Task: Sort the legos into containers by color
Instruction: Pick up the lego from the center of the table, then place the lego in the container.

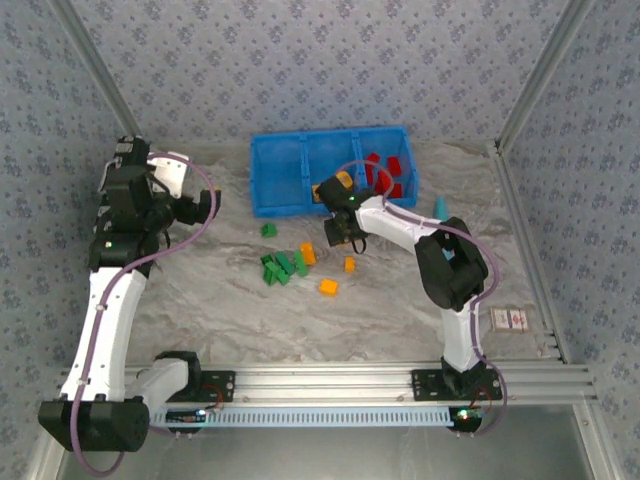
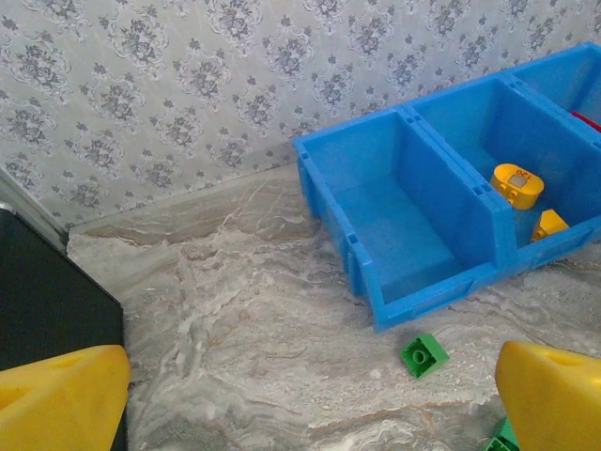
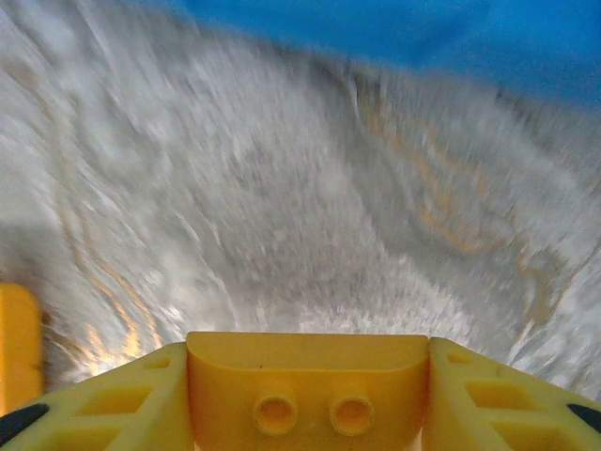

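Note:
My right gripper (image 1: 340, 236) hangs just in front of the blue three-compartment bin (image 1: 280, 208), shut on an orange-yellow lego (image 3: 308, 366) that fills the gap between its yellow fingers (image 3: 122, 404). Red legos (image 1: 385, 172) lie in the right compartment, and yellow pieces (image 2: 515, 184) in the middle one. On the table are a cluster of green legos (image 1: 282, 266), a single green one (image 2: 423, 354), and orange-yellow ones (image 1: 328, 287) (image 1: 349, 265). My left gripper (image 2: 310, 413) stands open over bare table left of the bin, also at the left gripper (image 1: 205, 205).
A slim teal piece (image 1: 439, 207) stands right of the bin. A small card (image 1: 512, 319) lies near the right frame rail. A black case (image 2: 47, 301) sits at the left. The left compartment (image 2: 394, 235) holds nothing.

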Robot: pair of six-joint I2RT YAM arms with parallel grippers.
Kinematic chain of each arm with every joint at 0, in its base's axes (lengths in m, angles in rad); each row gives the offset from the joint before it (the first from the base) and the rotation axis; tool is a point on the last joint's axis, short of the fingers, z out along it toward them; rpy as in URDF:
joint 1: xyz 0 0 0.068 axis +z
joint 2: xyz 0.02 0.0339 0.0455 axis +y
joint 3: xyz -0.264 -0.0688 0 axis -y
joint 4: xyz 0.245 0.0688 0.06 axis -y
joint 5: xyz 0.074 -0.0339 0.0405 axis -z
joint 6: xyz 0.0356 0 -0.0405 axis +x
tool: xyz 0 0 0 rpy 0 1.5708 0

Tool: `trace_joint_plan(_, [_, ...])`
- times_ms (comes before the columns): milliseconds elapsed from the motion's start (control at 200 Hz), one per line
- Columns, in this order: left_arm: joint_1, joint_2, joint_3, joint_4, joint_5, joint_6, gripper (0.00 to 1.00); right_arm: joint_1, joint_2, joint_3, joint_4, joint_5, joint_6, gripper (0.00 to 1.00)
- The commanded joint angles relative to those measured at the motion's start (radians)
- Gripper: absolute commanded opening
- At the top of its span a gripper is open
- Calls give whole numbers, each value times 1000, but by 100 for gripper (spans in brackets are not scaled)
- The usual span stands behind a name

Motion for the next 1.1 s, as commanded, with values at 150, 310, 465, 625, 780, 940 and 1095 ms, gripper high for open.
trace_joint_plan(150, [27, 17, -2, 5, -8, 22, 100, -57, 157, 347, -83, 1, -104, 51])
trace_joint_plan(310, [45, 43, 3, 3, -24, 20, 100, -93, 346, 646, -146, -21, -150, 51])
trace_joint_plan(465, [60, 70, 18, -9, -36, 30, 100, -118, 527, 929, -220, -31, -177, 51])
trace_joint_plan(625, [101, 73, 33, 4, -6, 11, 100, -137, 596, 1035, -232, -23, -182, 53])
trace_joint_plan(780, [113, 85, 39, 3, 29, -8, 100, -138, 565, 989, -206, -39, -166, 62])
trace_joint_plan(940, [114, 58, 41, 12, 49, -20, 100, -118, 491, 937, -232, -39, -160, 70])
trace_joint_plan(1095, [113, 3, 26, 29, 55, -30, 100, -97, 362, 771, -189, -13, -157, 72])
